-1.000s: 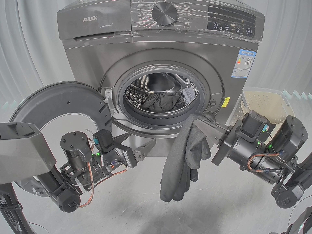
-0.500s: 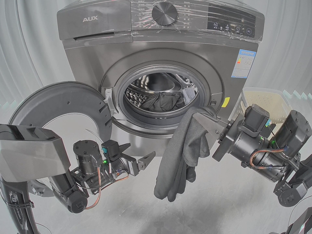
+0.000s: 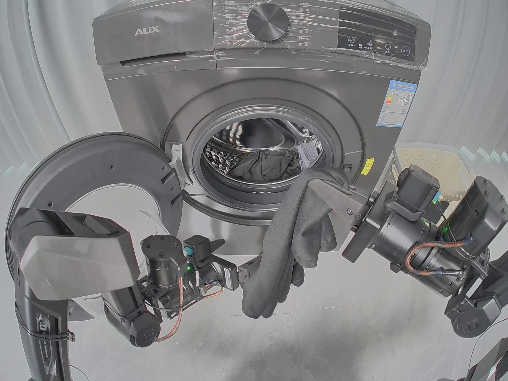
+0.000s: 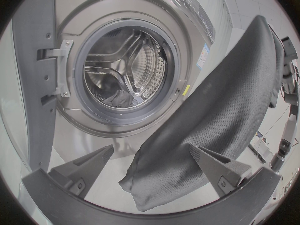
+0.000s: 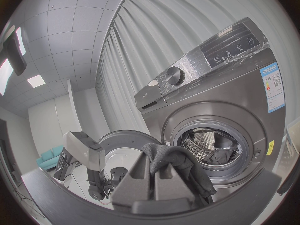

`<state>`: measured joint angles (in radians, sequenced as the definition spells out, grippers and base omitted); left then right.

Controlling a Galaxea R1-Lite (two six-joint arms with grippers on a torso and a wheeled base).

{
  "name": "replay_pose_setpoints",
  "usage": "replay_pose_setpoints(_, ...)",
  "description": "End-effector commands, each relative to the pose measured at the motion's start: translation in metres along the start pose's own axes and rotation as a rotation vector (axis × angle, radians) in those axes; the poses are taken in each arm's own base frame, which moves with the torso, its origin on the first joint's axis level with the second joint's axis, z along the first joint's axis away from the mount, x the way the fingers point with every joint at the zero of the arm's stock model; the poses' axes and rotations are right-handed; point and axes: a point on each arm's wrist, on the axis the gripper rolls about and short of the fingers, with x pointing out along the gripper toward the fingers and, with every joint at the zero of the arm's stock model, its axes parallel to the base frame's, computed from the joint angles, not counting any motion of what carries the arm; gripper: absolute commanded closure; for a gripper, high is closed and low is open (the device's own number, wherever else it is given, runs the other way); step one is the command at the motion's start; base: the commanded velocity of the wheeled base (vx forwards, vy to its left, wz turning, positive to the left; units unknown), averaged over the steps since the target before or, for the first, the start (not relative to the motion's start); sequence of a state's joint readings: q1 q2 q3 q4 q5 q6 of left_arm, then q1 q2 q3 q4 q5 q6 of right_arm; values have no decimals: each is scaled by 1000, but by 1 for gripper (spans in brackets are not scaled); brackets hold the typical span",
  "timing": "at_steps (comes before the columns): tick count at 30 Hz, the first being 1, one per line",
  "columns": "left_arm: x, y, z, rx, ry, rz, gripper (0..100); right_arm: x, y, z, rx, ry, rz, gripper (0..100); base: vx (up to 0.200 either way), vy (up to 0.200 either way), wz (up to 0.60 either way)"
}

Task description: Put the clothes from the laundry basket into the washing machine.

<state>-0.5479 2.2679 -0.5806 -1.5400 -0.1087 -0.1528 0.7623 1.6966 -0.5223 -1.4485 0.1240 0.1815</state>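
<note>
A dark grey garment [image 3: 296, 228] hangs in front of the washing machine [image 3: 153, 96], just below the right side of its open drum [image 3: 259, 149]. My right gripper [image 3: 318, 187] is shut on the garment's top end [image 5: 170, 158], close to the drum's rim. My left gripper [image 3: 253, 272] is low in front of the machine, open, with its fingers on either side of the garment's hanging lower end [image 4: 175, 160]. Another dark piece of clothing [image 3: 264, 165] lies inside the drum. The pale laundry basket [image 3: 442, 168] stands to the right of the machine, behind my right arm.
The round machine door [image 3: 95, 170] is swung wide open to the left, behind my left arm. Grey floor [image 3: 328, 334] lies open in front of the machine. Curtains hang behind it.
My left gripper has dropped lower and moved right, up to the garment's hanging end. My right gripper has lifted the garment slightly towards the drum opening.
</note>
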Motion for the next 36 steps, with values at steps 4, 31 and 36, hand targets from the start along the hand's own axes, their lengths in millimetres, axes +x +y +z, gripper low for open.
replay_pose_setpoints(4, -6, -18, -8, 8, 41, -47, 0, 14, -5, 3, -2, -1, -12, 100, 0, 0, 0)
replay_pose_setpoints(31, -14, -26, -16, 16, 81, -67, 0, 27, -6, 10, 24, -15, -13, 100, 0, 0, 0)
replay_pose_setpoints(36, -8, -30, -24, 18, 97, -78, 0, 31, -5, 14, 25, -34, -5, 100, 0, 0, 0)
